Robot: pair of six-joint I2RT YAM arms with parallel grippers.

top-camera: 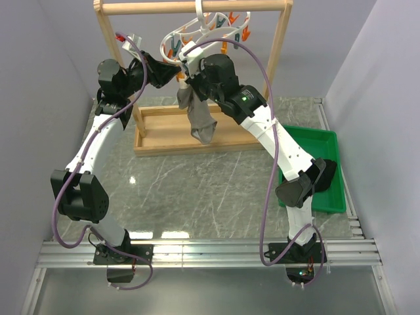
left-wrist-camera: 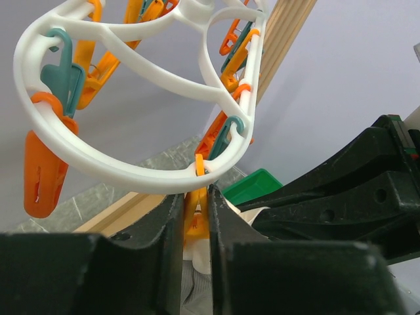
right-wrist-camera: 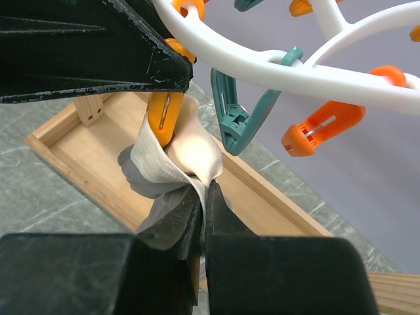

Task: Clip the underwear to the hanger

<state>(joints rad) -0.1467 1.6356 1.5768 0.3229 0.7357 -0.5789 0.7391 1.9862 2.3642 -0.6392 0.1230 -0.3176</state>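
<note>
The white hanger [top-camera: 197, 33] hangs by its hook from the wooden rack's top bar, and its orange and teal clothespins dangle from it. The grey-brown underwear [top-camera: 199, 118] hangs below its near rim. My left gripper [left-wrist-camera: 195, 216] is shut on an orange clothespin [left-wrist-camera: 194, 220], squeezing its sides just under the hanger's loop [left-wrist-camera: 131, 167]. My right gripper [right-wrist-camera: 205, 197] is shut on the underwear's beige waistband [right-wrist-camera: 190, 154] and holds it up against that same orange clothespin [right-wrist-camera: 164, 111]. Whether the pin's tip bites the fabric cannot be told.
The wooden frame rack [top-camera: 282, 46] stands at the back with a shallow wooden base tray [top-camera: 164, 134] under the cloth. A green bin [top-camera: 325, 147] sits at the right by my right arm. A teal clothespin [right-wrist-camera: 239, 121] hangs close beside the waistband.
</note>
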